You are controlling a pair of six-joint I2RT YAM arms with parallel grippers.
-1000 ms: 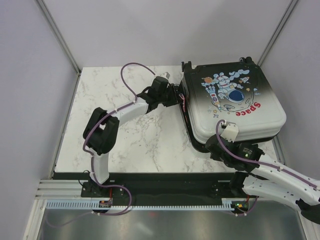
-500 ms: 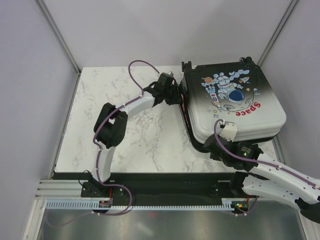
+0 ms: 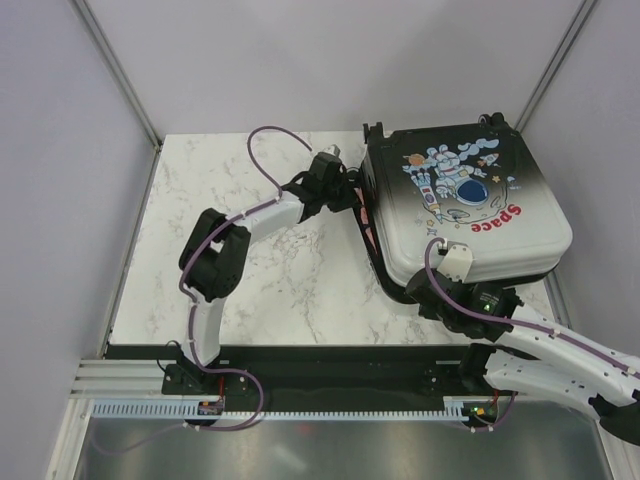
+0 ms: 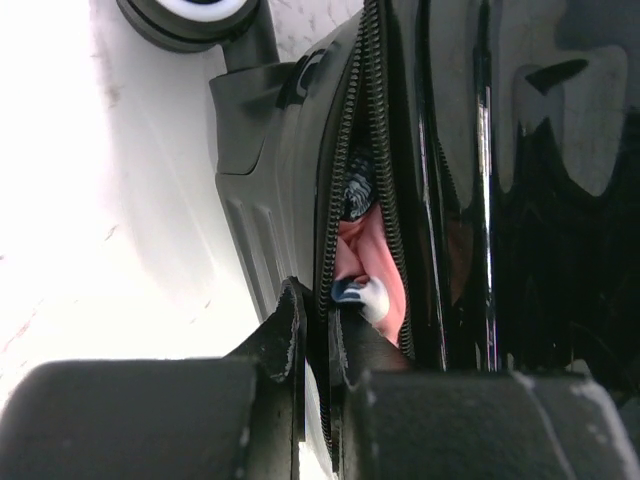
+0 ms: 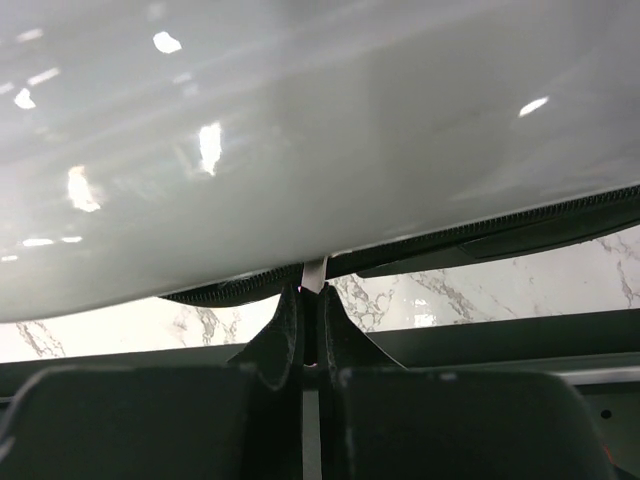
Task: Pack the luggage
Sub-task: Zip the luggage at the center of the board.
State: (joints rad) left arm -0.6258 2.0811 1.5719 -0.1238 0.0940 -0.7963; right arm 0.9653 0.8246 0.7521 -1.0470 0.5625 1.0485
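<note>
and here's the table: the luggage (image 3: 470, 215), a small hard-shell case fading from black to white with a cartoon astronaut and red "space" print, lies flat at the far right of the white marble table (image 3: 250, 290), printed lid facing up and lowered onto the bottom half.

the left gripper (image 4: 322, 325) is right up against the case's left side, at the black zipper track (image 4: 345, 150). its jaws are narrow, almost together, and the zipper line runs down towards the slit between them. whether anything is pinched there, i cannot tell. the seam gapes a little here. soft pink fabric (image 4: 360, 250) bulges in the opening, with a small blue-and-white item (image 4: 362, 292) just above the fingertips. a black wheel (image 4: 195, 10) sits at the far corner beyond.

over to the near side: the right gripper (image 5: 311, 300) is tucked under the glossy white edge of the lid, at the seam. its jaws are pressed together on a small pale tab (image 5: 313, 274) that stands up from the fingertips to the dark zipper line. marble shows through below the lid's edge on either side.
</note>
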